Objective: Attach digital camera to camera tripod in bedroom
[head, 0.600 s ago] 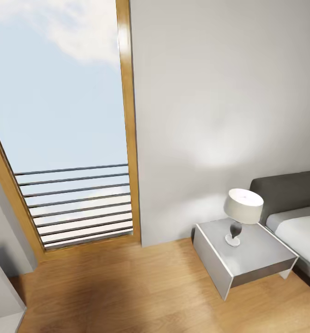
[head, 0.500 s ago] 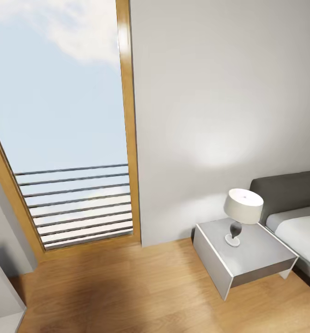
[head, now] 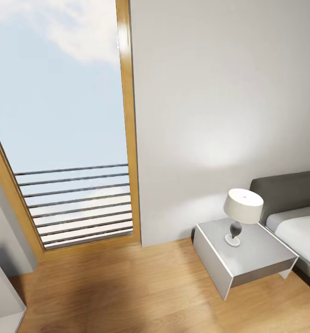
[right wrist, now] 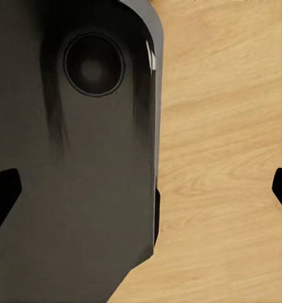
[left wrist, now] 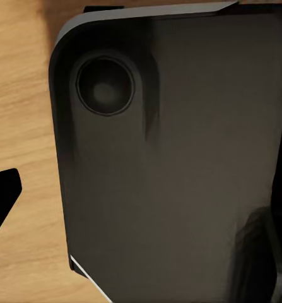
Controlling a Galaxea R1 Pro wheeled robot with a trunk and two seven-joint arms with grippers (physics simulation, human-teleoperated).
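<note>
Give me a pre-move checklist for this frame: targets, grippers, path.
1. Digital camera located: not ok, head view has no sign of it.
2. Camera tripod located: not ok, same.
3. Right gripper empty: ok, tips apart over bare wooden floor.
4. Left gripper: cannot tell, one tip beside the dark robot base.
5. Floor ahead free: ok up to the nightstand with lamp and the bed.
6. Balcony window is no route: turn.

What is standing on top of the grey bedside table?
A table lamp with a pale shade stands on the bedside table. The shade hides part of the top behind it.
</note>
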